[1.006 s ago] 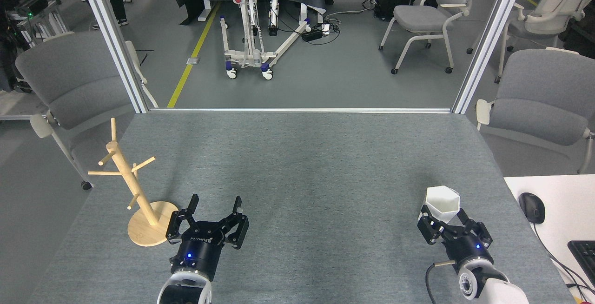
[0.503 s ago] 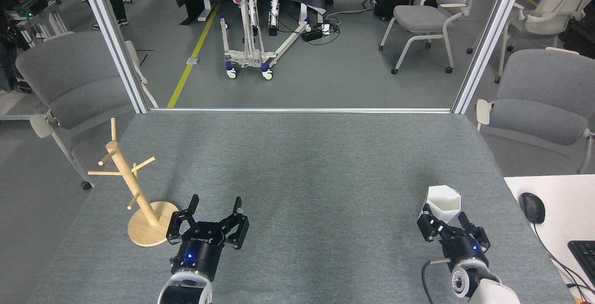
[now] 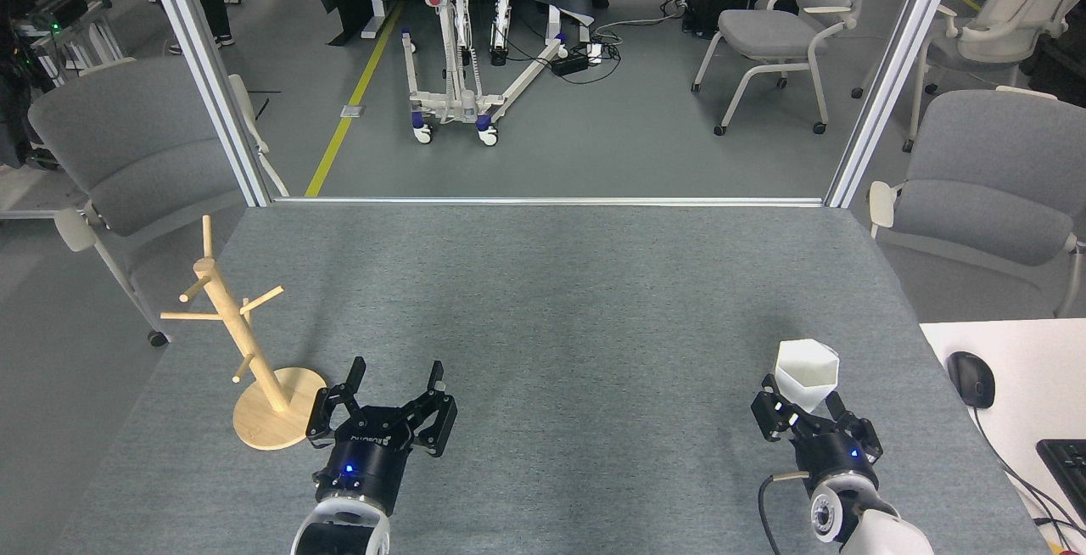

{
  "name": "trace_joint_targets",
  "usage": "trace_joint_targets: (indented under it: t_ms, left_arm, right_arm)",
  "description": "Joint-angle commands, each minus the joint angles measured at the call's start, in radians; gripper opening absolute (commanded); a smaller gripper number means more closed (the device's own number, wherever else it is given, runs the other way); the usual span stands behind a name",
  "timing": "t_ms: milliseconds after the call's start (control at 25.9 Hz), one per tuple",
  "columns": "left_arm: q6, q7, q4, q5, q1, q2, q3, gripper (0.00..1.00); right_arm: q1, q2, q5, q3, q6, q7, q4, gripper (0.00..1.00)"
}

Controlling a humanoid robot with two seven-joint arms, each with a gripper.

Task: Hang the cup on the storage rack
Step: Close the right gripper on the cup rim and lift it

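The white faceted cup stands upright near the table's front right. My right gripper comes at it from the near side, with a finger on either side of its lower half, and looks shut on it. The cup's base is hidden behind the fingers. The storage rack, a light wooden pole with angled pegs on a round disc base, stands at the front left with bare pegs. Just right of the rack's base, my left gripper hangs open and holds nothing.
The grey table ends at a metal rail at the back. A white desk with a black mouse and a keyboard adjoins the table's right edge. Grey chairs stand on both sides beyond the table.
My right arm has shifted slightly left and back while its fingers stay around the cup, which has barely moved. The left gripper and the rack are unchanged.
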Motion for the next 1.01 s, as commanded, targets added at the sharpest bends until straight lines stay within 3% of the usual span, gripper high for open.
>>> trace_joint_targets:
  t_ms: [0, 967]
  left_arm:
    - [0.000, 0.000, 0.009, 0.000, -0.001, -0.001, 0.000, 0.99]
    - [0.001, 0.003, 0.050, 0.001, -0.023, 0.005, 0.002, 0.99]
  right_arm:
    - [-0.001, 0.008, 0.000, 0.001, 0.016, -0.002, 0.000, 0.99]
    - [-0.044, 0.002, 0.001, -0.002, 0.011, 0.001, 0.000, 0.99]
